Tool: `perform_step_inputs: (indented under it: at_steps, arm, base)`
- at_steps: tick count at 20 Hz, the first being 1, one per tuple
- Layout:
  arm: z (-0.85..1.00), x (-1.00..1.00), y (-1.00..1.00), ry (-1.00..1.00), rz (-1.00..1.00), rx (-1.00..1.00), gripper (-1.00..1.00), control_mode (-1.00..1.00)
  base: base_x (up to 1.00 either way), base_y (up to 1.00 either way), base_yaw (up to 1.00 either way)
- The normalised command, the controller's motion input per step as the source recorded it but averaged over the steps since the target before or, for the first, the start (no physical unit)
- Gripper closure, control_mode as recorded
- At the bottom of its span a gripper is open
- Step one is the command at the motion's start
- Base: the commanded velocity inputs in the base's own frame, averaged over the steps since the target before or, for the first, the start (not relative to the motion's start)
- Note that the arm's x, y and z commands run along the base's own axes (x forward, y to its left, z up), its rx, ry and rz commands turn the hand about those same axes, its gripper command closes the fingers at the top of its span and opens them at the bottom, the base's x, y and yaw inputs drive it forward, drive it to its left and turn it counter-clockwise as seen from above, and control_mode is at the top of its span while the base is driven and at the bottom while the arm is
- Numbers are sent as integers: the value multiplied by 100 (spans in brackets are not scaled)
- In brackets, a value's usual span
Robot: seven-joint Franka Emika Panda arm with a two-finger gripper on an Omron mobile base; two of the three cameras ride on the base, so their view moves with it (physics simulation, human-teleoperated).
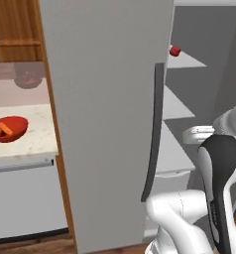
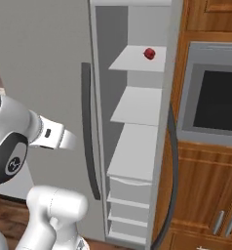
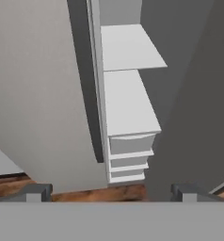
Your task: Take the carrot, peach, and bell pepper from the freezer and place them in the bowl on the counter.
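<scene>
Inside red bowl [image 1: 18, 134], carrot [image 1: 5, 129] lying diagonally.

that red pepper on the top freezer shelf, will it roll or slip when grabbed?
The small squat glossy red bell pepper is rounded, so a nudge would probably roll it along the flat white shelf, which shows no raised edge. Its glossy skin suggests it may slip between the fingers. It looks light and firm; the open tool should span it easily.

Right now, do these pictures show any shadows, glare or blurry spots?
Left base view: the bowl is sharp, with a dim blurred reddish reflection behind it. Right base view: even flat light, soft grey shading inside the freezer, no glare. Hand view: slightly soft, shelves evenly lit.
</scene>
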Motion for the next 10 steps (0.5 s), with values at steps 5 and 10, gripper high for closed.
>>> perform_step_inputs:
  at_steps: [5, 10]
  arm:
    - [0, 0, 0, 0, 0, 0, -100, 100]
    - [0, 0, 0, 0, 0, 0, -100, 100]
  base:
    - [36, -39, 0]
    - [37, -41, 0]
